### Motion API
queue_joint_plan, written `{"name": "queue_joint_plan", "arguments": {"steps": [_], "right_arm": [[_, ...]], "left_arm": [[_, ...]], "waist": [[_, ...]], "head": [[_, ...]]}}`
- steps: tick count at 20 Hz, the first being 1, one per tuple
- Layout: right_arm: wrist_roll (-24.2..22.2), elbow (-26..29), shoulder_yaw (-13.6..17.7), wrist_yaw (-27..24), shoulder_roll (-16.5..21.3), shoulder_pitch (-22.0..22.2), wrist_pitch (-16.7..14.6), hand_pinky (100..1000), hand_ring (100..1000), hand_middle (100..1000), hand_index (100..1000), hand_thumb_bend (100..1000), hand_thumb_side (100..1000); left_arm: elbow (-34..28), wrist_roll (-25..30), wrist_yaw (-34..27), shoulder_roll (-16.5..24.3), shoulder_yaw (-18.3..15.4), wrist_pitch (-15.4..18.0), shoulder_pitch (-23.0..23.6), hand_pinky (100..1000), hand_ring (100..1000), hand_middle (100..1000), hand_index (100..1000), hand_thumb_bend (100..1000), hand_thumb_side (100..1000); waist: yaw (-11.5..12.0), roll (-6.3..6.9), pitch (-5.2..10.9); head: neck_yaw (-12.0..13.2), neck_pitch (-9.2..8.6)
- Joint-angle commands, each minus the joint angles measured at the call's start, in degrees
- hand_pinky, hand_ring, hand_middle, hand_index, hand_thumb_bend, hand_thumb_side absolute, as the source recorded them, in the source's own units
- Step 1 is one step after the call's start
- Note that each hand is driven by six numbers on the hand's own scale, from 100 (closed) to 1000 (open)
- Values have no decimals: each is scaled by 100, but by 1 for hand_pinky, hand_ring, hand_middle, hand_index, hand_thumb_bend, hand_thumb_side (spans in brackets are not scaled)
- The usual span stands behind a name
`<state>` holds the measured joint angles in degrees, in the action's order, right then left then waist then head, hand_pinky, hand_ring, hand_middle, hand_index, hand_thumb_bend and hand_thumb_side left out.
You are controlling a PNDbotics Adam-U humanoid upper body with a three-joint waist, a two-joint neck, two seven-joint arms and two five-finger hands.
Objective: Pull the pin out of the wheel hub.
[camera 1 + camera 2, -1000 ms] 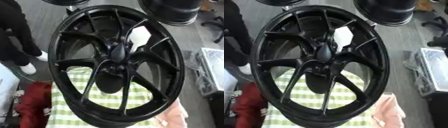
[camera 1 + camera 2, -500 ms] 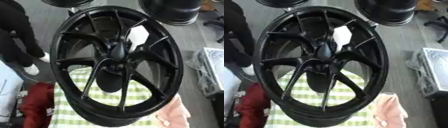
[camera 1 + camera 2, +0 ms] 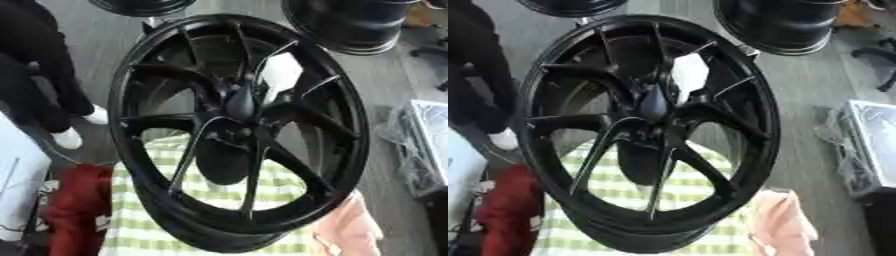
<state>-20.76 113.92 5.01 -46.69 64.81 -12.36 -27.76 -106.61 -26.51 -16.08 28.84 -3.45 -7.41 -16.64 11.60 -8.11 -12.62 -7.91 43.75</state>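
A large black multi-spoke wheel [image 3: 238, 130] lies flat, face up, on a green and white checked cloth [image 3: 210, 220]. Its hub [image 3: 241, 104] sits at the centre as a dark pointed boss where the spokes meet. The pin cannot be told apart from the black hub. In front of the spokes a white patch [image 3: 689, 74] shows beside the hub, and through them a dark oval shape [image 3: 223, 162] below it. Neither of my hands can be made out in either view.
Two more black wheels [image 3: 350, 25] [image 3: 140, 6] lie on the grey floor behind. A person in black with white shoes [image 3: 35, 70] stands at the left. A red cloth [image 3: 74, 205] and a pink cloth [image 3: 350, 230] flank the checked cloth. A plastic-lined box [image 3: 868, 145] is at right.
The whole picture has shifted a little, so the camera moved. The wheel lies in the same place on the cloth.
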Motion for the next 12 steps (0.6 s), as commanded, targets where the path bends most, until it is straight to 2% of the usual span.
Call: {"name": "queue_joint_plan", "arguments": {"steps": [1, 7, 12], "right_arm": [[-242, 67, -160, 180, 168, -342, 128, 1000, 830, 813, 890, 100, 418], [-776, 67, -580, 704, 96, -1188, 114, 976, 851, 827, 890, 100, 193], [-1242, 67, -907, 1170, 72, -1494, -181, 957, 850, 817, 889, 100, 118]], "left_arm": [[-107, -45, -10, 206, -87, 18, -5, 626, 643, 794, 797, 137, 815], [-48, -183, -164, 173, -195, 52, 144, 625, 643, 794, 796, 153, 826], [24, -280, -258, 203, -273, 81, 249, 625, 642, 793, 795, 161, 835]], "waist": [[15, 16, 136], [0, -21, 218], [13, -63, 262]], "head": [[-79, 36], [-90, 36], [-65, 36]]}}
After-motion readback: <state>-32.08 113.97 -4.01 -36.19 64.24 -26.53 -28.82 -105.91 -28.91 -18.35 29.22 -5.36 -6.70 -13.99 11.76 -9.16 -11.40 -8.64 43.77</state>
